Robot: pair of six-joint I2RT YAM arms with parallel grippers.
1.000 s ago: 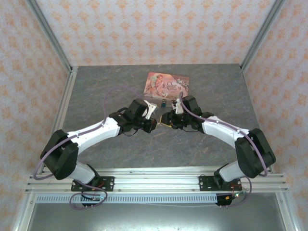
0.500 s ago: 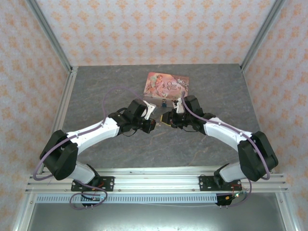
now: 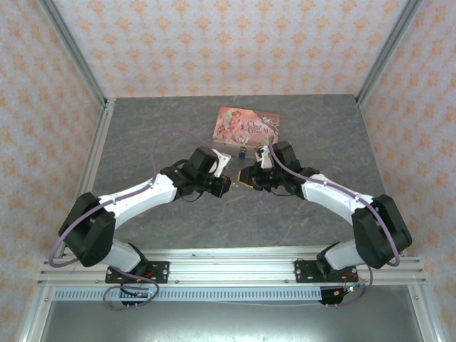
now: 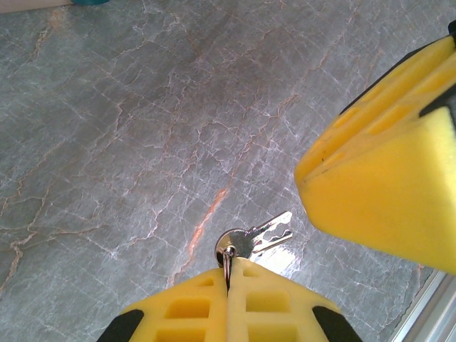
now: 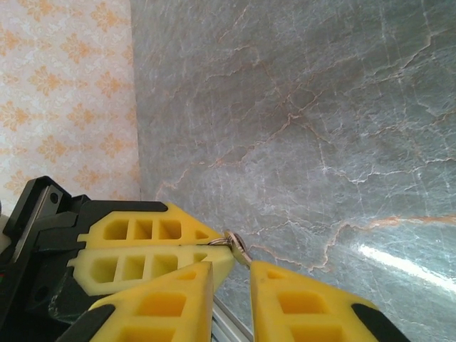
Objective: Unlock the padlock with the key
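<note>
Just in front of the pink tin (image 3: 248,125), toward the back of the table (image 3: 142,121), the little teal padlock (image 3: 243,152) sits right up against the tin. Nearer me, the key (image 4: 265,231) hangs off its ring (image 4: 228,256), and my left pincer (image 4: 229,269) has that ring pinched tight. My right pincer (image 5: 231,278) is nosed right up to it, jaws a bit apart, gripping nothing. The handover is what worries me: the key hangs loose, so if I close off-centre I'd probably catch the ring instead, and the key could twist or drop.
</note>
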